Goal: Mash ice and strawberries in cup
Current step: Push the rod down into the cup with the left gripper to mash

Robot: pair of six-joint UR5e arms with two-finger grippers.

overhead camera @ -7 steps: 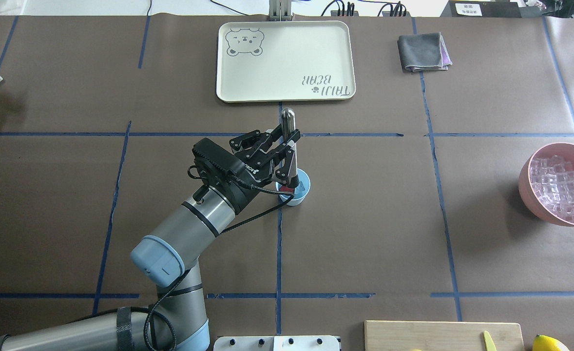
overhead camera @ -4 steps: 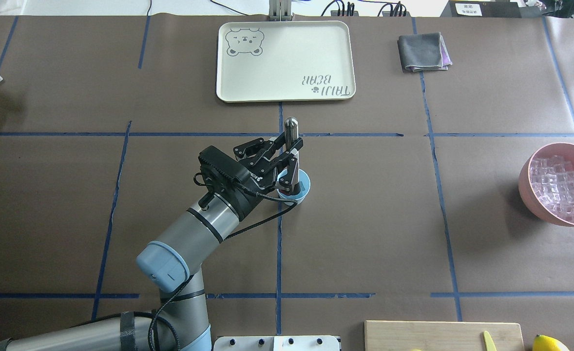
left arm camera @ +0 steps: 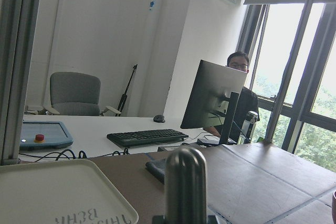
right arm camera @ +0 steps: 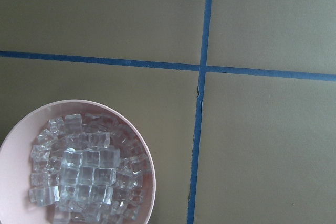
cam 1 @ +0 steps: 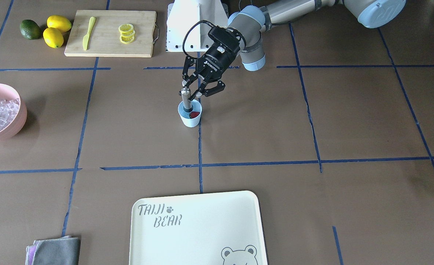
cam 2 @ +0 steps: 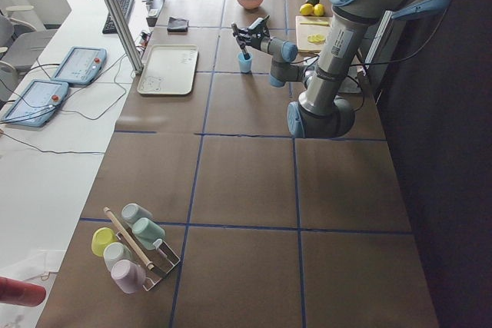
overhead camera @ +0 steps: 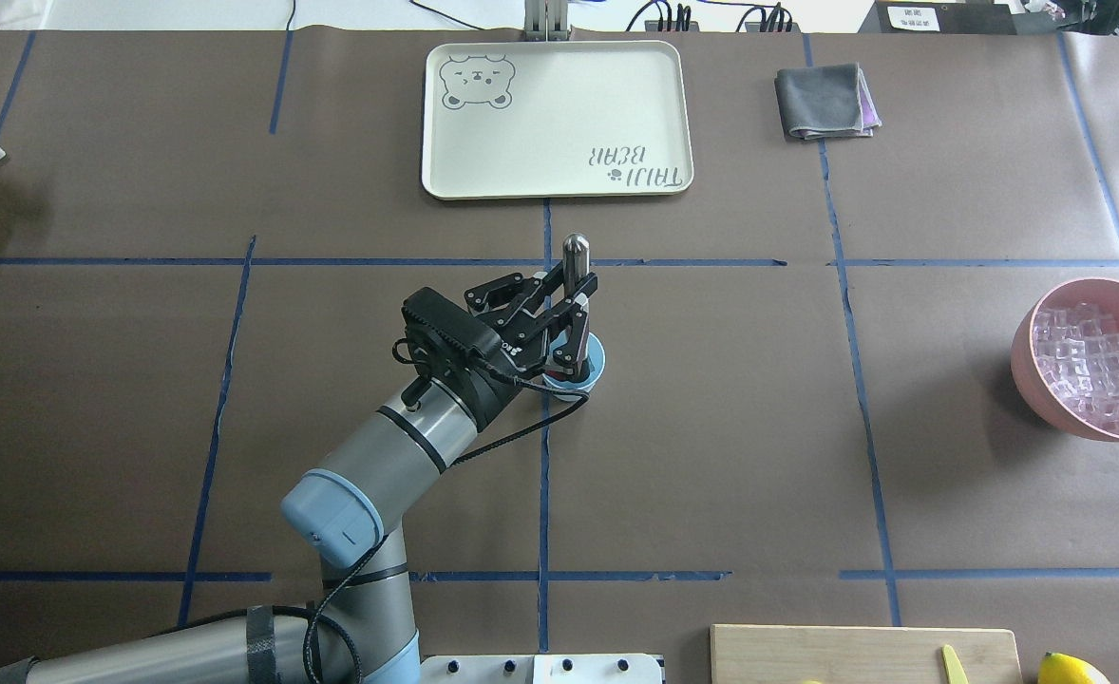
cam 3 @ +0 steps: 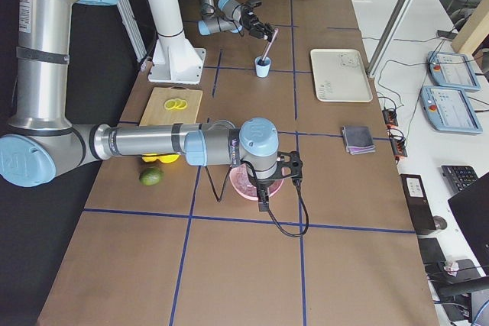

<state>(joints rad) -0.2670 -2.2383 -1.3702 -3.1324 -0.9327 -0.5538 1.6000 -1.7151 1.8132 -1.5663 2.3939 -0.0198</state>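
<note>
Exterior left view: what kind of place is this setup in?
Likely a robotics lab in an office room: a paper-covered table gridded with blue tape, teach pendants beside it, and a monitor with keyboard near large windows.

Overhead: behind the robot, looking forward and down on desk point(overhead camera: 711, 427). Front cam: opposite side, steep down. Both share cup point(overhead camera: 597, 360) and tray point(overhead camera: 559, 123). Side cams: at the desk ends, far back. Left wrist: near-level, right behind metal pestle point(left arm camera: 185, 182). Right wrist: straight down, close on pink bowl point(right arm camera: 79, 106).
</note>
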